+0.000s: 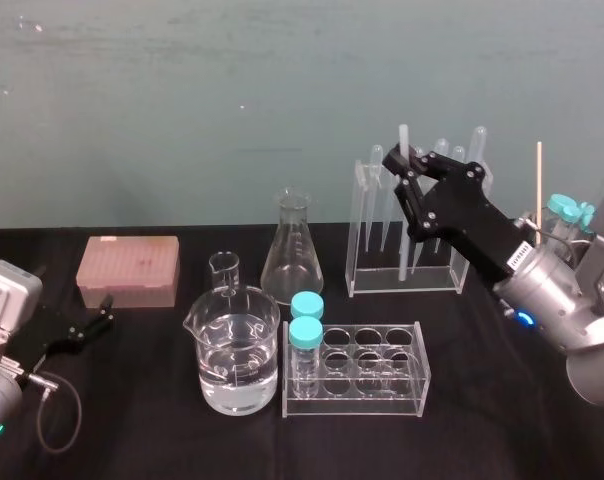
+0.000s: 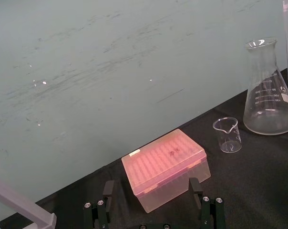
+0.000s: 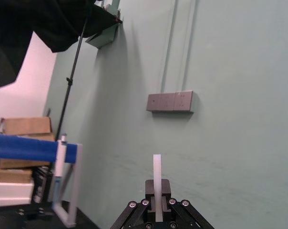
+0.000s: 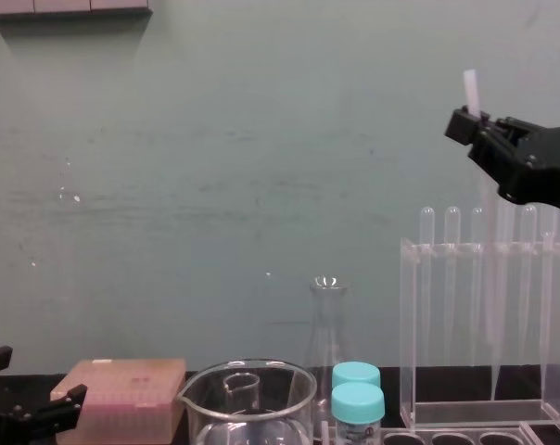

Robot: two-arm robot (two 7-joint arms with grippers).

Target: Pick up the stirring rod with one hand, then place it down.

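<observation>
— Where is the right pincer [image 1: 403,168]?
— Clenched on the stirring rod [image 1: 403,140] near its top. The rod stands upright, its lower part down among the pipettes [image 1: 367,210] of the clear rack [image 1: 402,285] at the tabletop's [image 1: 482,420] far edge, right of middle (whether it touches the rack's floor, I cannot tell). A flask [image 1: 292,255] stands near the rack.
— And the arms?
— The right one reaches in raised from the right edge. The left pincer [image 1: 102,312] lies released near the left edge, beside a pink box [image 1: 129,268].
</observation>
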